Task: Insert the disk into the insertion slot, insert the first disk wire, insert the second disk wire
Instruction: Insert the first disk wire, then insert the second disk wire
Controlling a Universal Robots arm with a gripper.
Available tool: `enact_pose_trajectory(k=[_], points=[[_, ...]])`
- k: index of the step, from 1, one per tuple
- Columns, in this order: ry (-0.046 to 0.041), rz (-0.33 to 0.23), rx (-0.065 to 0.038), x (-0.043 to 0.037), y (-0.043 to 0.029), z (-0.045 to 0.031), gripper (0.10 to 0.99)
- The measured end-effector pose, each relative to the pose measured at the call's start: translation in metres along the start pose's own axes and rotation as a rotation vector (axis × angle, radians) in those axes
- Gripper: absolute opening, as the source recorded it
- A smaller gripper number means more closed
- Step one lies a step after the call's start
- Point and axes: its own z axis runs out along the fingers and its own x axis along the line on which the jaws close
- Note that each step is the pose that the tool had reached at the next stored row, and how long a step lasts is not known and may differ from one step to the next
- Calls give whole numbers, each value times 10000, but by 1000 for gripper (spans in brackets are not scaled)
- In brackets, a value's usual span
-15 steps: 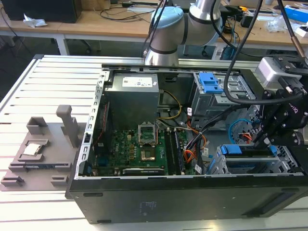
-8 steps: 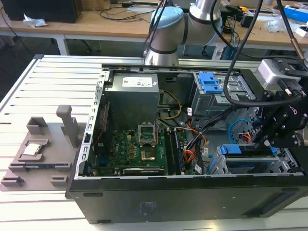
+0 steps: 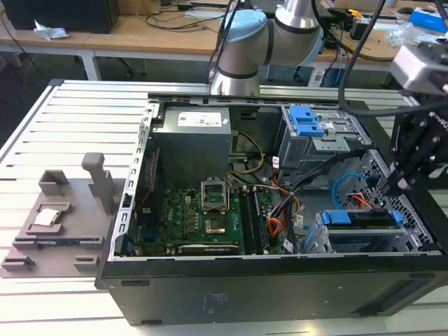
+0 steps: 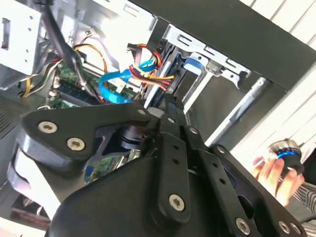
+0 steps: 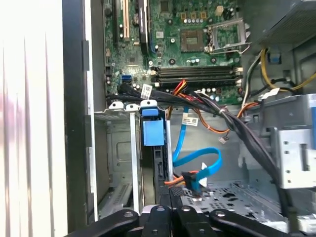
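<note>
The disk in its blue carrier sits inside the insertion slot, the perforated silver cage at the exterior view's lower right. In the first wrist view the disk stands edge-on in the cage, with its blue tab toward the motherboard. My gripper hangs over the disk's end farthest from the motherboard. It is nearly shut on nothing; the dark plug of the first disk wire, the thin red cable, lies loose close beside the disk's near end. The second wrist view has the gripper pointing at the cage.
A light blue looped cable and a thick black cable bundle cross just beyond the plug. The grey bay with the blue latch stands behind. A person's hand holds a dark knob outside the case wall. A grey fixture lies on the table.
</note>
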Motion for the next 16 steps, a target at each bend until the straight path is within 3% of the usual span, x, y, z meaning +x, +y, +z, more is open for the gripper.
enact_pose_trajectory(k=[2, 3, 16], points=[[7, 0, 5, -21, 11, -131, 106], [4, 0, 5, -22, 11, -148, 106], [8, 0, 5, -22, 12, -152, 106]])
